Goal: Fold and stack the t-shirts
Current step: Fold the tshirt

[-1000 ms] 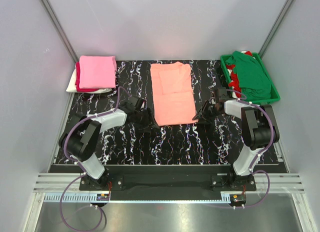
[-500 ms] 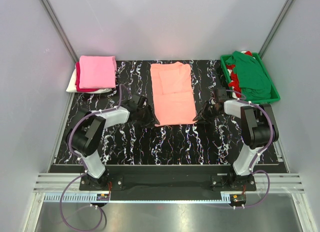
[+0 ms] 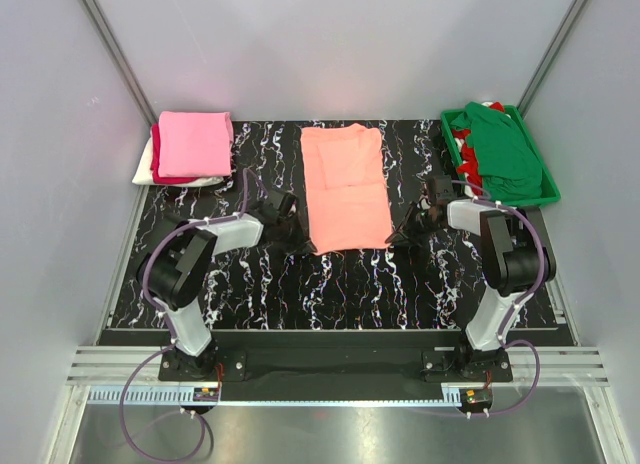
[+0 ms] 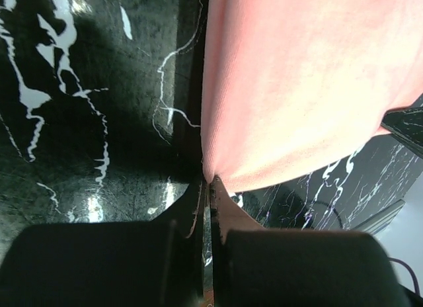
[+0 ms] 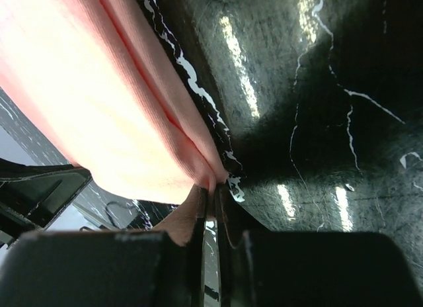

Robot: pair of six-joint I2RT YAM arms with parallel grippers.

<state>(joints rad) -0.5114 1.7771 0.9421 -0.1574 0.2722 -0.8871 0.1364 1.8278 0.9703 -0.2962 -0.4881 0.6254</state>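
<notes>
A salmon-peach t-shirt (image 3: pixel 345 187) lies folded into a long strip on the black marbled table (image 3: pixel 330 284). My left gripper (image 3: pixel 298 240) is shut on its near left corner (image 4: pixel 210 176). At the near right corner (image 5: pixel 210 183), my right gripper (image 3: pixel 396 236) is shut on the layered edge. Folded t-shirts in bright pink, red and white form a stack (image 3: pixel 190 146) at the back left. A dark green t-shirt (image 3: pixel 503 152) lies over a red one in a tray.
The green plastic tray (image 3: pixel 550 192) stands at the back right corner of the table. Grey walls close in the sides and back. A metal rail runs along the near edge under the arm bases.
Both grippers moved in to the salmon shirt's near corners and closed on them. The shirt itself has barely shifted.
</notes>
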